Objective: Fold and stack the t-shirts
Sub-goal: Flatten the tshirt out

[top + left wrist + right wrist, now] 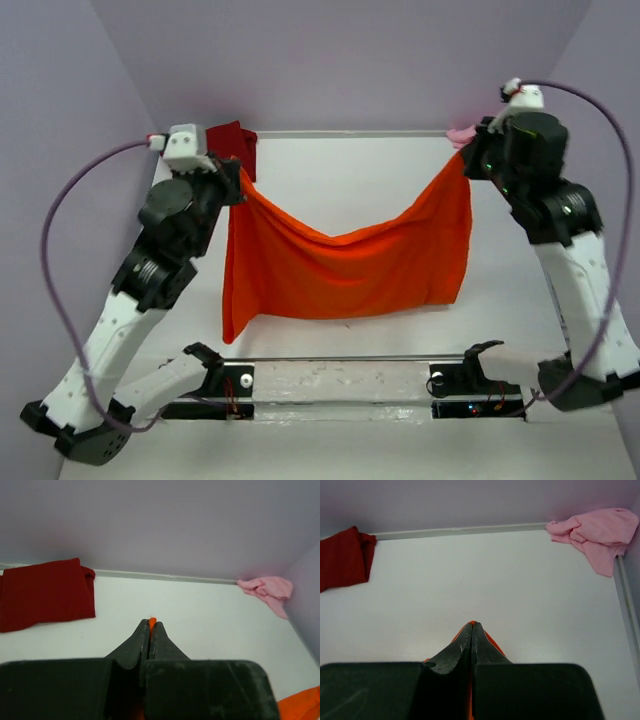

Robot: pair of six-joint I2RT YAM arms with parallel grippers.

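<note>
The bright orange t-shirt [345, 265] hangs spread in the air between my two grippers, sagging in the middle, its lower edge near the table. My left gripper [238, 185] is shut on its left top corner; a sliver of orange cloth [152, 622] shows between the tips. My right gripper [468, 158] is shut on the right top corner, with orange [492, 642] showing beside the fingers. The dark red t-shirt [235, 142] lies folded at the back left corner and shows in the left wrist view [45, 592]. The pale pink t-shirt [595, 532] lies crumpled at the back right corner [460, 133].
The white table [340, 170] is walled by lilac panels at the back and sides. A rail with the arm bases [340, 380] runs along the near edge. Purple cables loop beside both arms.
</note>
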